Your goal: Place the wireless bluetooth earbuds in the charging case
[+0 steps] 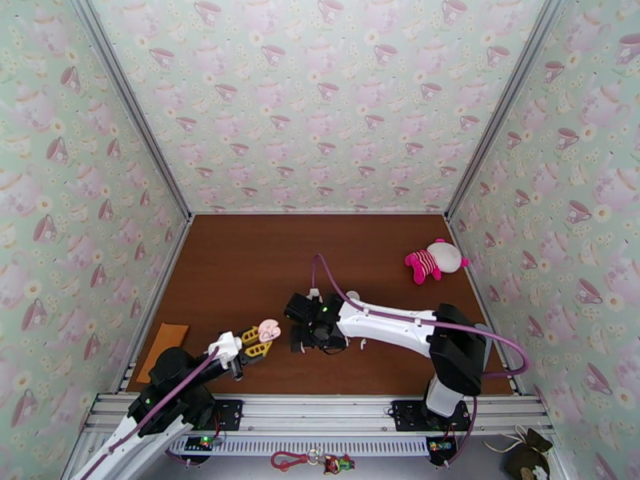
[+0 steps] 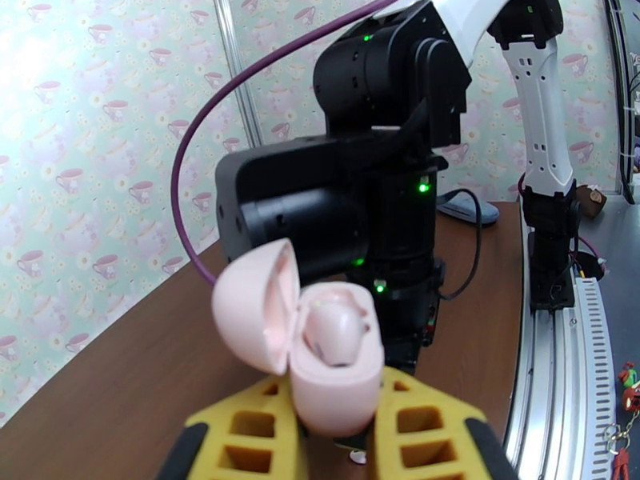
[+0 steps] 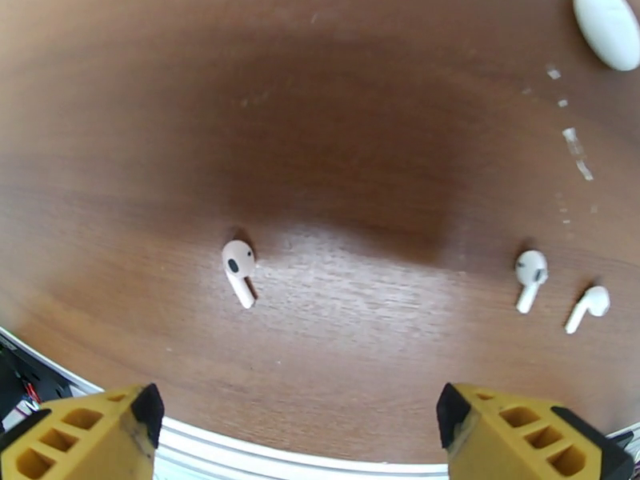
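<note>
My left pincer (image 1: 258, 343) is clamped on the pink charging case (image 2: 332, 370). The case's lid is swung open toward 10 o'clock, and it is held off the desk (image 1: 240, 266) over the front half, left of the middle. My right pincer (image 3: 296, 422) stands wide, empty, over the white earbuds (image 3: 530, 275) lying on the wood. In its wrist view a lone earbud (image 3: 238, 270) lies at 9 o'clock, and two more lie near each other at 3 o'clock. A white oval object (image 3: 608, 26) sits at 1 o'clock.
</note>
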{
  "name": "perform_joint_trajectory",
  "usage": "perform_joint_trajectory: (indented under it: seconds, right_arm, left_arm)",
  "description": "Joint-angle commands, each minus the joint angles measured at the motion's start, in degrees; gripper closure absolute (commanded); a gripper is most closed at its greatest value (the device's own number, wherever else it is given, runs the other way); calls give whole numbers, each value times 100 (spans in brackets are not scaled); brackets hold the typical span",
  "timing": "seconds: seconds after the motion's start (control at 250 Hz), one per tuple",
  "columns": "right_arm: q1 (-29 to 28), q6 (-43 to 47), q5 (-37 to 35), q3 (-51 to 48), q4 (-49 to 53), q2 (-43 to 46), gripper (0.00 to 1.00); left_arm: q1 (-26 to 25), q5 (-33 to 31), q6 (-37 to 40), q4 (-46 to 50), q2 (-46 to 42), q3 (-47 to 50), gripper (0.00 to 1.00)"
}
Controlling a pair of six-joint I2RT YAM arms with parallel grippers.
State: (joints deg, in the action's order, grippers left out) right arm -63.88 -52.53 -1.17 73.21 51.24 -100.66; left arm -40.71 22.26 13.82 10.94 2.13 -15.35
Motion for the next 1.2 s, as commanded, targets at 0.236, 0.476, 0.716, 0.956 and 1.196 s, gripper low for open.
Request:
perform_joint_trajectory:
  seconds: [0.236,0.476,0.716,0.956,1.196]
  right_arm:
    - [-59,256,315,290,-90,-543,5]
    - [-116,380,377,400,-1,-778,7]
    - [-202,460,293,456,74,-941,12]
    - [-212,566,156,539,82,-1043,22]
    - [-104,786,38,788,90,-1166,32]
  left_arm:
    - [1,166,204,27,-53,19,100]
    - [-6,156,270,40,-24,31,100]
    - [6,164,290,57,7,28,100]
    - [-2,176,304,57,7,35,100]
    - [1,160,311,66,-11,32,100]
